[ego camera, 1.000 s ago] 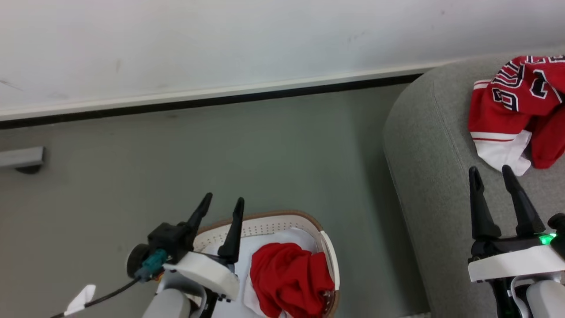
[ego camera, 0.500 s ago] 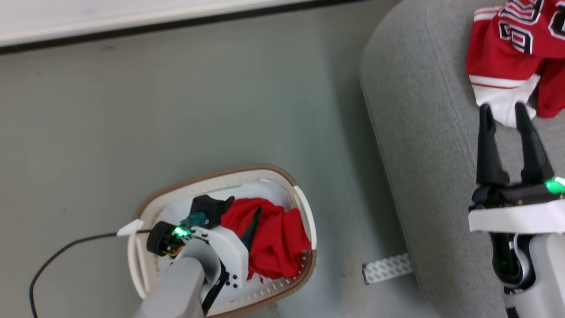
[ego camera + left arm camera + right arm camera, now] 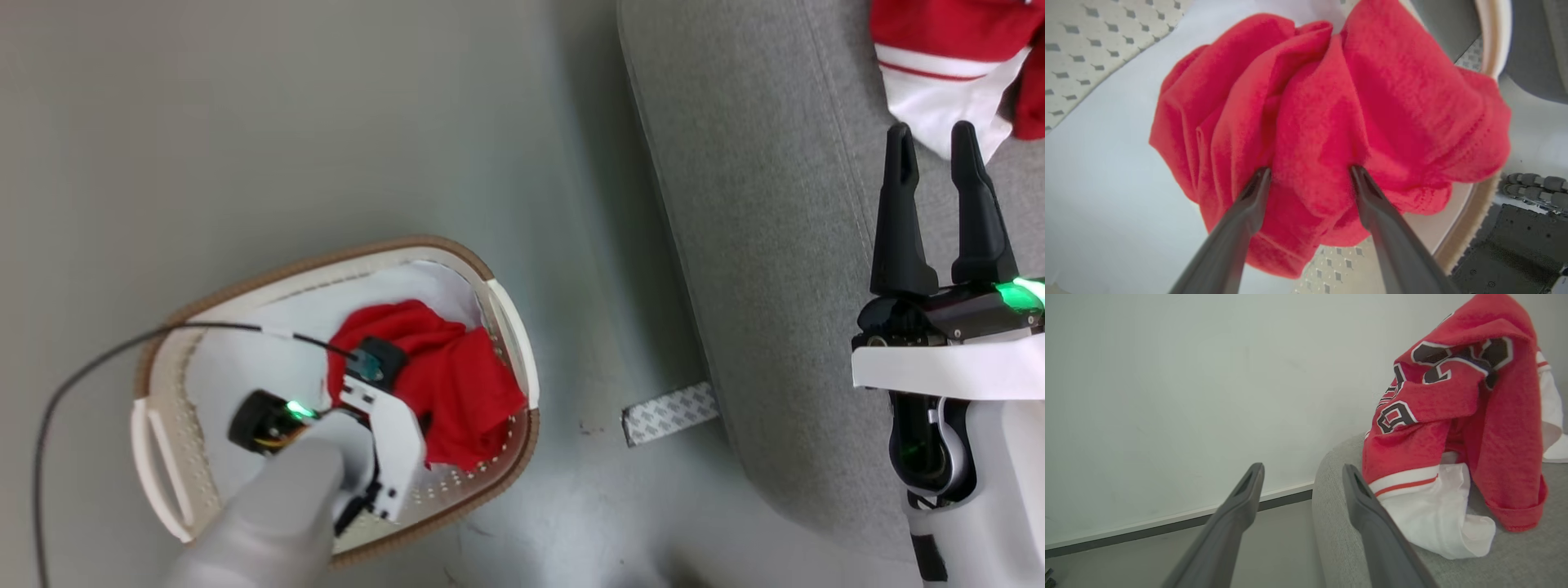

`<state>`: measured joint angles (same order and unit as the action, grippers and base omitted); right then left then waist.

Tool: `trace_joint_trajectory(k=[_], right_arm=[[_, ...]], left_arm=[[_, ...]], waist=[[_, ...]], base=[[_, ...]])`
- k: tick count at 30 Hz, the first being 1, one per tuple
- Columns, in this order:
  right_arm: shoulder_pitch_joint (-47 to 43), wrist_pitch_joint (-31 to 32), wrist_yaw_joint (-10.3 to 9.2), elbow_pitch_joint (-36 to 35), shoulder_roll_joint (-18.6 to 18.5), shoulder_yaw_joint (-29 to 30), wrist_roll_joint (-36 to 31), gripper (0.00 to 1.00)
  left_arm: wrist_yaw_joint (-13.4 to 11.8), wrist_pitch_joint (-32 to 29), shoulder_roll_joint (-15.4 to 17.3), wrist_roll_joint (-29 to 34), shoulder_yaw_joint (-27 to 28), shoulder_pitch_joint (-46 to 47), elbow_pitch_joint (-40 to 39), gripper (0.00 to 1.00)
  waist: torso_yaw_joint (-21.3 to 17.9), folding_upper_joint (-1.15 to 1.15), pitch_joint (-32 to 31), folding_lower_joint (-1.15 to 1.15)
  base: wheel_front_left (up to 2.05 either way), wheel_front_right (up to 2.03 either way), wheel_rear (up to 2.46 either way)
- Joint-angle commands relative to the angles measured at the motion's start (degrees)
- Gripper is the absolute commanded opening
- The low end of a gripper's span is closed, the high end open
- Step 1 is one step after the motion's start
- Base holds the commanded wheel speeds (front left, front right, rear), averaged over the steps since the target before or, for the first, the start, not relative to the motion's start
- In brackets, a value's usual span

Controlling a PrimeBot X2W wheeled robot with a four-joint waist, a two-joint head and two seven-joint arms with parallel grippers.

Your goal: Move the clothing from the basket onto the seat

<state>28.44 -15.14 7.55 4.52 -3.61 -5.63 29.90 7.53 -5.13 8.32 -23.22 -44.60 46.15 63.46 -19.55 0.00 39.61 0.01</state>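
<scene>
1. Seat [image 3: 759, 204]: light grey upholstery with a stitched seam, on my right side.
2. Basket [image 3: 326, 261]: oval, cream, perforated walls, brown rim. It stands on the grey floor to my left, apart from the seat.
3. White sheet [image 3: 245, 343]: lies flat inside the basket, under the red cloth.
4. Jersey [image 3: 939, 33]: red with a white hem and lettered. It is heaped on the seat.
5. Plain red garment [image 3: 457, 392]: bunched in the basket's right half, on the sheet.
6. My left gripper [image 3: 1309, 169]: reaches down into the basket. Its jaws are parted and unclenched, with the tips sunk into the plain red garment and a thick fold bulging between them.
7. My right gripper [image 3: 931, 131]: jaws released and holding nothing. It hangs over the seat, its tips just short of the jersey's white hem.
8. Patterned strip [image 3: 669, 412]: on the floor, at the seat's base.
</scene>
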Motion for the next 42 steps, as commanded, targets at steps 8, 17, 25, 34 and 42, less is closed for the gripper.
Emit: trace_joint_trajectory(k=[8, 17, 25, 34, 42], right_arm=[[2.29, 0.01, -0.13, -0.22, 0.76, -0.63, 1.45, 1.0], [2.57, 0.01, -0.13, 0.06, 0.78, -0.46, 3.05, 1.0], [2.1, 0.01, -0.13, 0.54, 0.77, 0.03, 1.2, 1.0], [-0.63, 0.01, -0.13, 2.39, -0.59, 0.79, -1.45, 1.0], [-4.24, 0.01, -0.13, 4.35, -2.98, 0.42, -1.45, 1.0]], left_arm=[[-0.13, -2.43, 2.68, -1.41, -3.19, 5.56, 5.77, 1.0], [-0.2, 0.49, 2.23, -2.69, -3.65, 6.42, 8.44, 0.0], [-0.15, 4.6, 0.67, -4.27, -4.32, 5.77, 9.05, 0.0], [-0.13, 12.2, -3.26, -7.49, -6.45, 0.95, 6.39, 0.0], [-0.13, 17.84, -3.82, -12.57, -9.31, -3.29, 2.54, 0.0]], waist=[[-3.43, 0.0, 6.34, -0.01], [-3.81, 0.0, 6.44, -0.01], [-1.97, 0.0, 2.06, -0.01], [2.99, 0.0, -10.09, -0.01], [6.53, 0.0, -20.98, -0.01]], base=[[0.0, 0.0, 0.0], [0.0, 0.0, 0.0], [0.0, 0.0, 0.0], [0.0, 0.0, 0.0], [0.0, 0.0, 0.0]])
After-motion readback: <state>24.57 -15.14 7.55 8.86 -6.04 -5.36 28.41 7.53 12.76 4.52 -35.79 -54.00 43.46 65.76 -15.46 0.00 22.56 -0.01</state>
